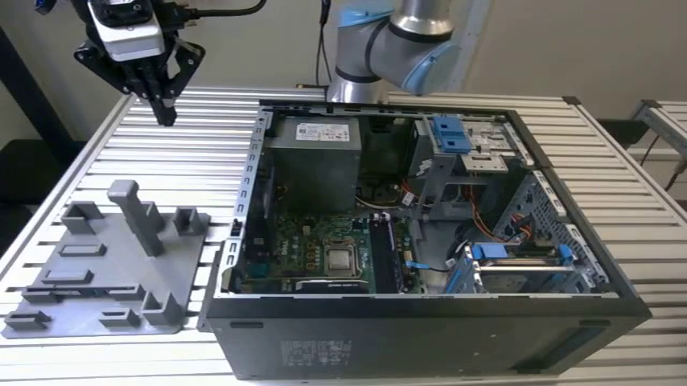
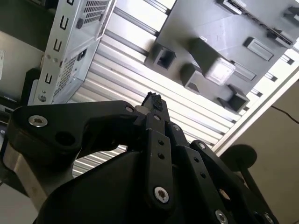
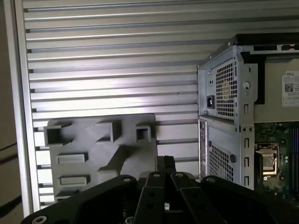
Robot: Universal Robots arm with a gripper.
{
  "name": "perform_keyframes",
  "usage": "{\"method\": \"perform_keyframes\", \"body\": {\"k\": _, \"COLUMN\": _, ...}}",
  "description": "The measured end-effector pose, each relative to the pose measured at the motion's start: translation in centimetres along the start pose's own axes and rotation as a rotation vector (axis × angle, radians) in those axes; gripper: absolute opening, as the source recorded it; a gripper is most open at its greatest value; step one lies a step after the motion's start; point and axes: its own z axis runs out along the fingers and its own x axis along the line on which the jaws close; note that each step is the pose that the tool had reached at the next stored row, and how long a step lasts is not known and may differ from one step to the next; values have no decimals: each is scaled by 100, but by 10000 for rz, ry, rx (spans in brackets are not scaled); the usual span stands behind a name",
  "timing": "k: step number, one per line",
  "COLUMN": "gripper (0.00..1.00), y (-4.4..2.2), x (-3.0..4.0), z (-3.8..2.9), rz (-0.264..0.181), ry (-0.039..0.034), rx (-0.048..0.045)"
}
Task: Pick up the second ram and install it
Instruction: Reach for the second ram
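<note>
The gripper (image 1: 166,111) hung high at the exterior view's left, pointing straight down. Its fingers (image 2: 152,99) met at the tips, and the arm (image 1: 406,36) folded behind.

Bright, even overhead light with soft shadows. In the first wrist view, glare streaks the slatted table (image 3: 117,70) beyond the gripper (image 3: 164,163). In the second wrist view, a white hot spot sits on a grey holder block (image 2: 218,71) past the fingertips. Gripper links are dark and underexposed near the lens. The computer case (image 1: 376,338) interior, well apart from the gripper, is dim.
</note>
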Motion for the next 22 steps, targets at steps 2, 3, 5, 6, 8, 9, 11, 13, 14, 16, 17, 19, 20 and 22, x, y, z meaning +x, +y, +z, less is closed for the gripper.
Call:
{"method": "perform_keyframes", "body": {"k": 2, "gripper": 11, "y": -3, "x": 37, "z": -1, "rz": 0, "ry": 0, "rx": 0}}
{"method": "perform_keyframes", "body": {"k": 3, "gripper": 11, "y": -4, "x": 54, "z": -1, "rz": 0, "ry": 0, "rx": 0}}
{"method": "perform_keyframes", "body": {"k": 5, "gripper": 11, "y": -6, "x": 91, "z": -2, "rz": -1, "ry": 0, "rx": 0}}
{"method": "perform_keyframes", "body": {"k": 6, "gripper": 11, "y": -8, "x": 109, "z": -3, "rz": -1, "ry": 0, "rx": 0}}
{"method": "perform_keyframes", "body": {"k": 8, "gripper": 11, "y": -10, "x": 145, "z": -4, "rz": -1, "ry": 1, "rx": 0}}
{"method": "perform_keyframes", "body": {"k": 9, "gripper": 11, "y": -11, "x": 164, "z": -4, "rz": 0, "ry": 1, "rx": 1}}
{"method": "perform_keyframes", "body": {"k": 11, "gripper": 11, "y": -14, "x": 201, "z": -5, "rz": 0, "ry": 0, "rx": 0}}
{"method": "perform_keyframes", "body": {"k": 13, "gripper": 11, "y": -17, "x": 241, "z": -6, "rz": 0, "ry": 0, "rx": 0}}
{"method": "perform_keyframes", "body": {"k": 14, "gripper": 11, "y": -18, "x": 263, "z": -6, "rz": 0, "ry": 0, "rx": 0}}
{"method": "perform_keyframes", "body": {"k": 16, "gripper": 11, "y": -20, "x": 299, "z": -7, "rz": 0, "ry": 0, "rx": 0}}
{"method": "perform_keyframes", "body": {"k": 17, "gripper": 11, "y": -22, "x": 316, "z": -8, "rz": -1, "ry": 1, "rx": 1}}
{"method": "perform_keyframes", "body": {"k": 19, "gripper": 11, "y": -24, "x": 352, "z": -8, "rz": -1, "ry": 2, "rx": 1}}
{"method": "perform_keyframes", "body": {"k": 20, "gripper": 11, "y": -26, "x": 372, "z": -9, "rz": -1, "ry": 1, "rx": 1}}
{"method": "perform_keyframes", "body": {"k": 22, "gripper": 11, "y": -29, "x": 416, "z": -8, "rz": 0, "ry": 1, "rx": 0}}
